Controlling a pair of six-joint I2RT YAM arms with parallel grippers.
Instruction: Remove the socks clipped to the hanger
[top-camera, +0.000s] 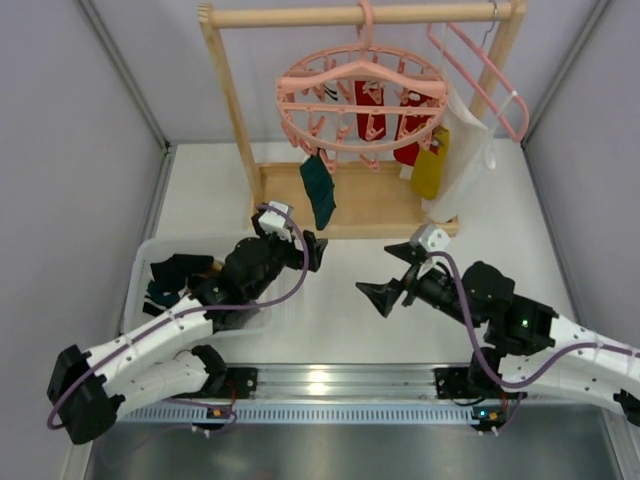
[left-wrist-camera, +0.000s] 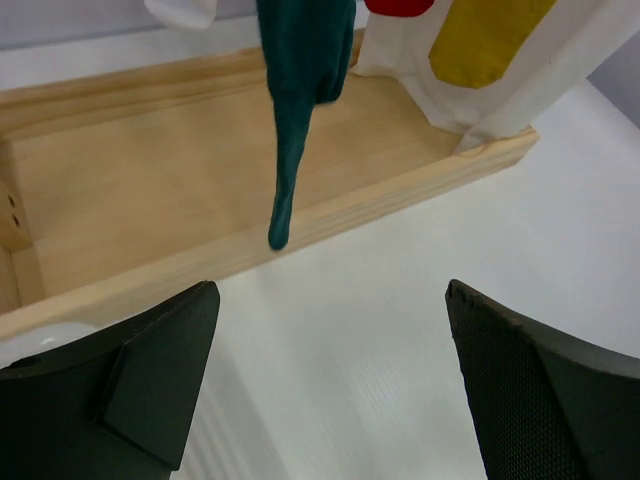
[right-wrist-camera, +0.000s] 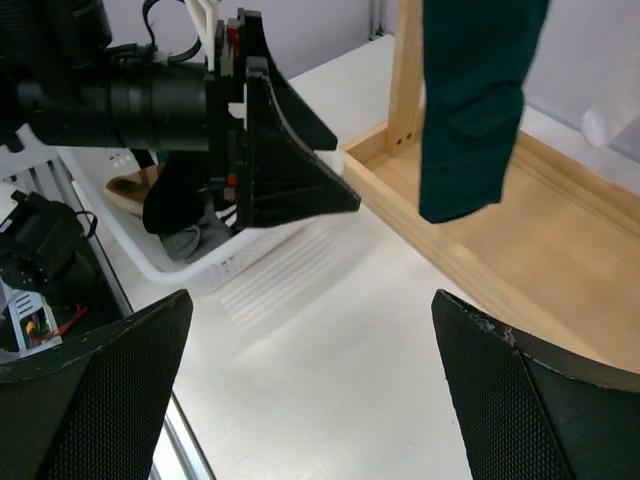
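- The hanger (top-camera: 360, 92) hangs by its hook from the top rail of the wooden rack (top-camera: 235, 110) at the far edge of the tabletop (top-camera: 330, 320). Its little clips crowd together, and I can't make out which one grips what.
- Of the socks, the teal sock (top-camera: 319, 190) hangs lowest, at the ring's near left, with its toe down by the front rail of the rack's base. Whether it touches the wood I can't tell, and both wrist views cut off its top.
- The red socks (top-camera: 368, 108) sit under the ring, partly hidden behind the spokes.
- The mustard sock (top-camera: 431, 165) lies against a white cloth bag (top-camera: 465, 160) at the rack's right end.
- A white bin (top-camera: 145, 262) sits at the tabletop's left edge. The left arm covers much of it, and the dark bundle inside is hard to read.
- The left gripper (left-wrist-camera: 330, 300) has its jaws spread wide with nothing between them. It points at the rack's base just below the teal toe.
- The right gripper (right-wrist-camera: 312, 310) also has its jaws spread wide and empty. It hovers over the middle of the tabletop, facing the left one.
- Bare white surface lies between both grippers and the rack's front edge, with more to the rack's right.
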